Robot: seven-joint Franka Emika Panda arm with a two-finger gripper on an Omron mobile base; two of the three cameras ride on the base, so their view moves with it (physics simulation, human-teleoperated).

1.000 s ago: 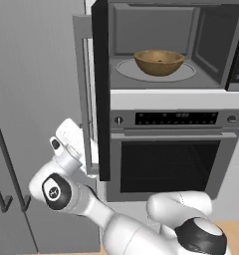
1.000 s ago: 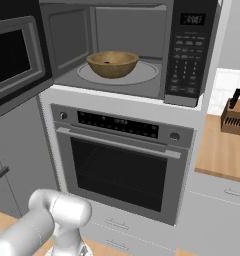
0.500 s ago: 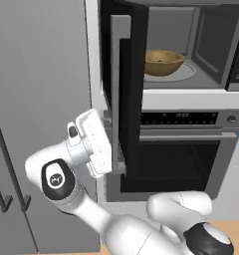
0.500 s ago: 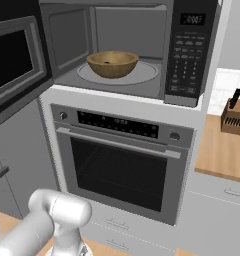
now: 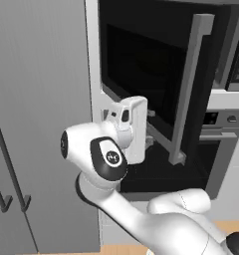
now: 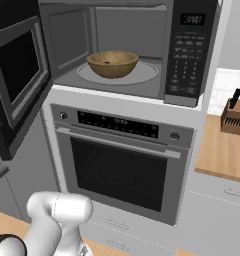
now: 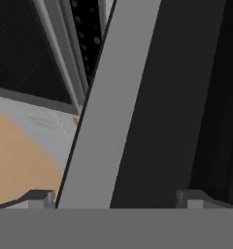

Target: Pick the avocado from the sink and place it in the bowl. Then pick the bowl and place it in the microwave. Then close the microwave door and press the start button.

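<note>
Wooden bowl (image 6: 112, 63) sits in the microwave (image 6: 142, 50), so we're mid door-close, gripper (image 7: 116, 197) spread wide against the microwave door (image 5: 156, 74), at its lower edge, clear of its handle (image 5: 190, 84); next we push it shut, then hit start.

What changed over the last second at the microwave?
The microwave door has swung further toward closed, pushed by the arm; the open gripper has moved up beside the door's lower edge and grips nothing. The bowl stays on the turntable inside the microwave, which isn't shut yet; the oven below is unchanged.
</note>
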